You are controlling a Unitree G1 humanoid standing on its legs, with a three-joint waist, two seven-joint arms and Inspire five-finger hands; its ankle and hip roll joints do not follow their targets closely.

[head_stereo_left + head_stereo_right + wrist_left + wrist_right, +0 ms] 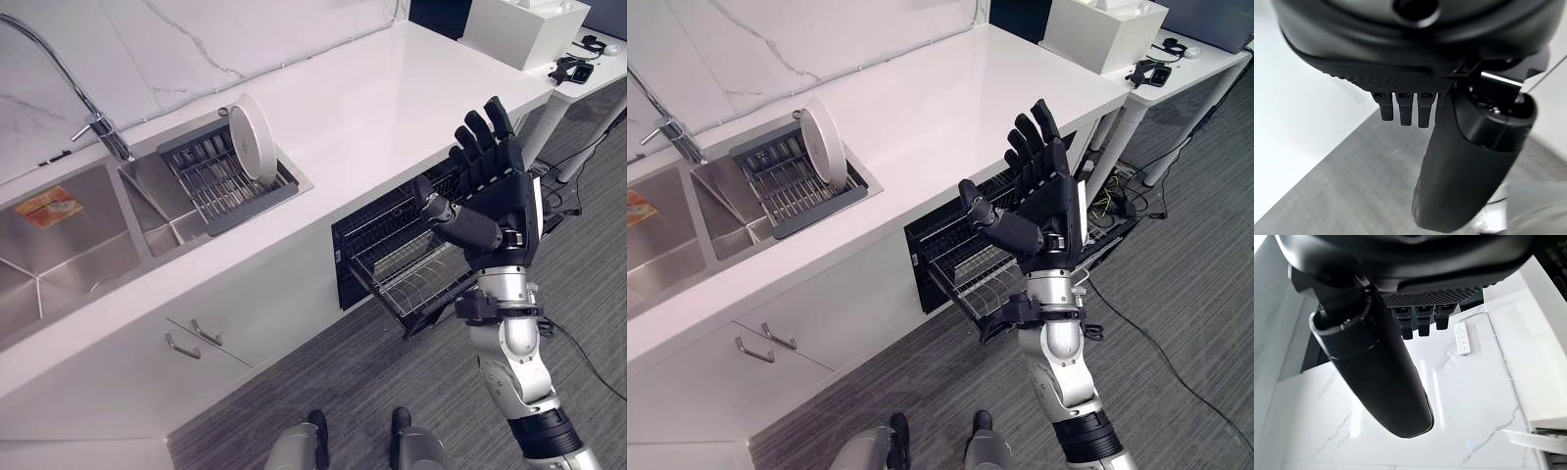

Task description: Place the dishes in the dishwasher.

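A white plate [253, 137] stands on edge in the dark dish rack [220, 181] set in the sink by the counter. Below the counter the dishwasher [392, 257] is open, its wire basket pulled out and bare. My right hand [505, 206] is raised in the air in front of the dishwasher, palm toward the counter, fingers straight and spread, holding nothing. Its thumb [1376, 367] sticks out against the white marbled wall in the right wrist view. My left hand [1469, 161] hangs over the grey floor, fingers relaxed and holding nothing.
A chrome faucet [93, 117] arches over the steel sink basin [69, 259], where an orange item [49, 208] lies. A white box [524, 29] stands at the counter's far right. A side table [598, 73] stands beyond. Drawer handles [196, 338] show under the counter.
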